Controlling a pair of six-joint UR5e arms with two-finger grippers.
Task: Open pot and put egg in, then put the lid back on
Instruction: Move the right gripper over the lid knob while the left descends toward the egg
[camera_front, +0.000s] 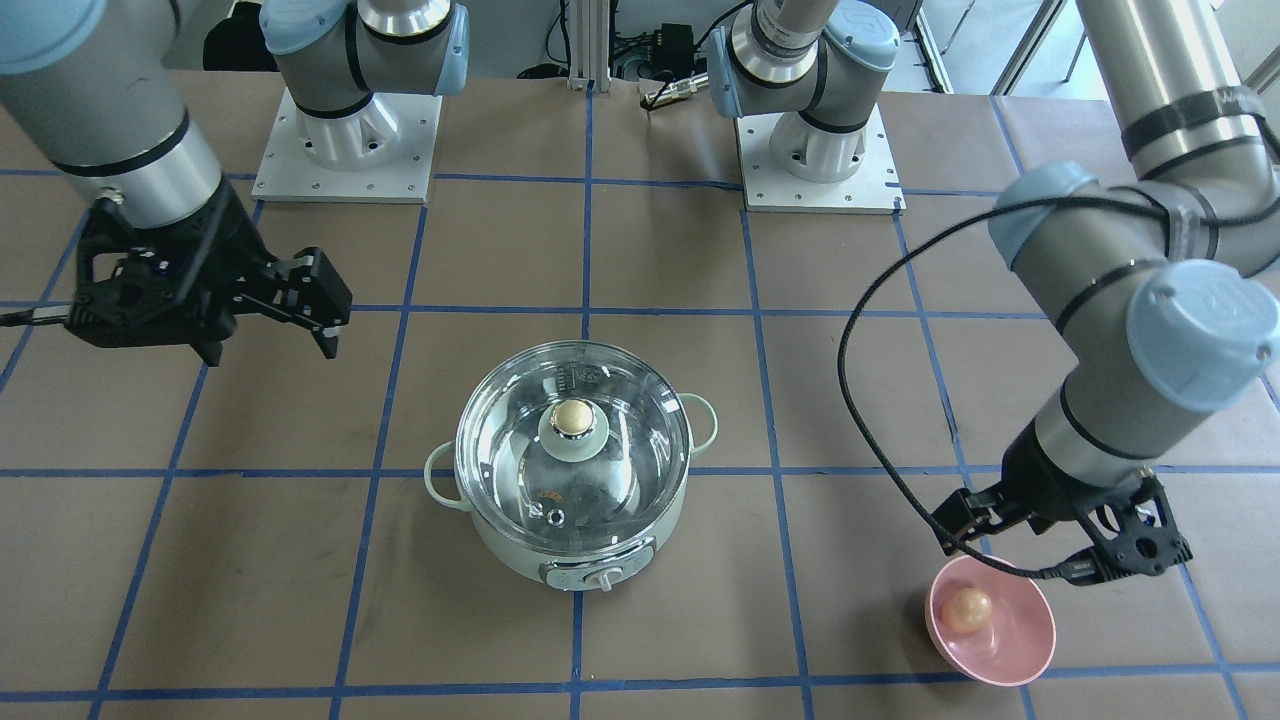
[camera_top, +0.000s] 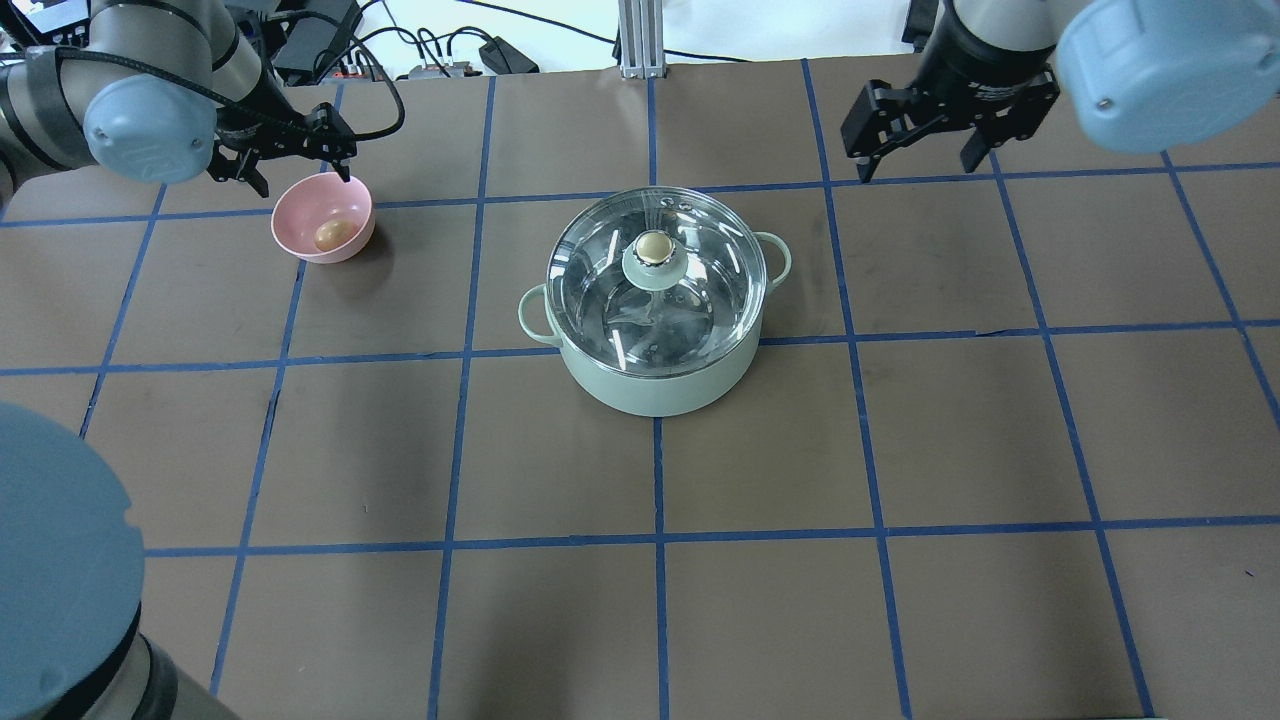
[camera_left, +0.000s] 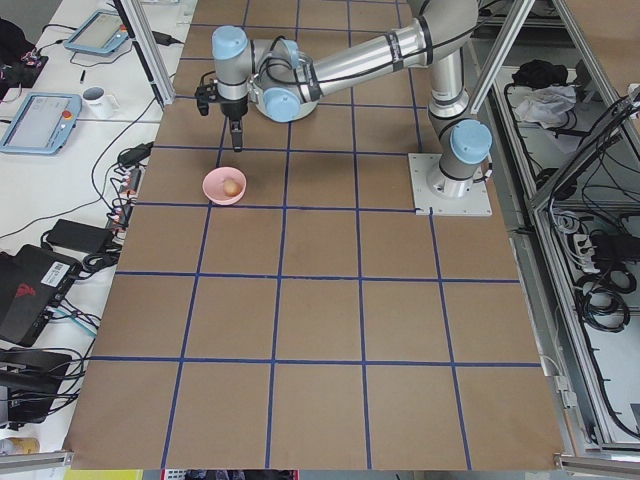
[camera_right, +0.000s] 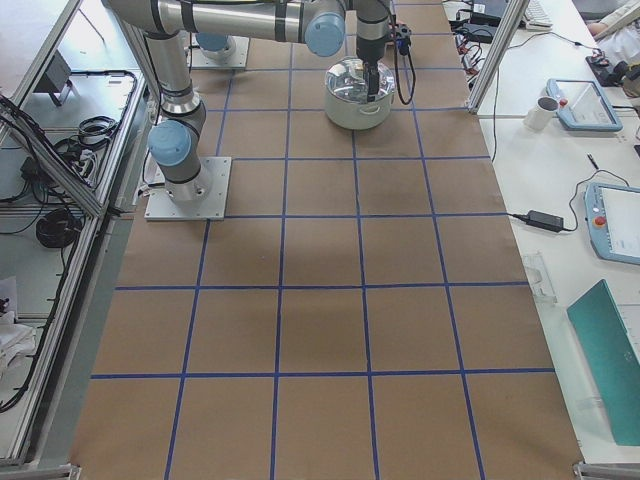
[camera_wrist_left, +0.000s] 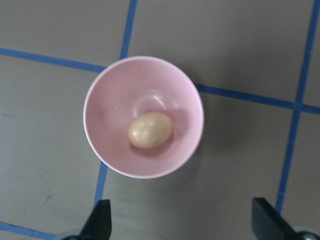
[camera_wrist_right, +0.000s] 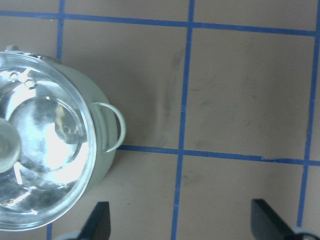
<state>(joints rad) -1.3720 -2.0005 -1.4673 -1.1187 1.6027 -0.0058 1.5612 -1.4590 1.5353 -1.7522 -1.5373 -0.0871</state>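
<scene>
Checking the overhead view first, I see the pot (camera_top: 660, 385) at frame center with the lid (camera_top: 700, 290) seated on it. The egg (camera_top: 331, 234) lies in a pink bowl (camera_top: 298, 215) at upper left. My left gripper (camera_top: 303, 178) hangs at the bowl's upper edge, jaws apart and empty. My right gripper (camera_top: 917, 170) is at upper right, apart from the pot, jaws spread and empty. Front-facing view: pot center, bowl with egg lower right. Left wrist view: egg mid-frame in bowl, fingertips wide at the bottom corners. Right wrist view: lidded pot at left edge, fingertips wide.
</scene>
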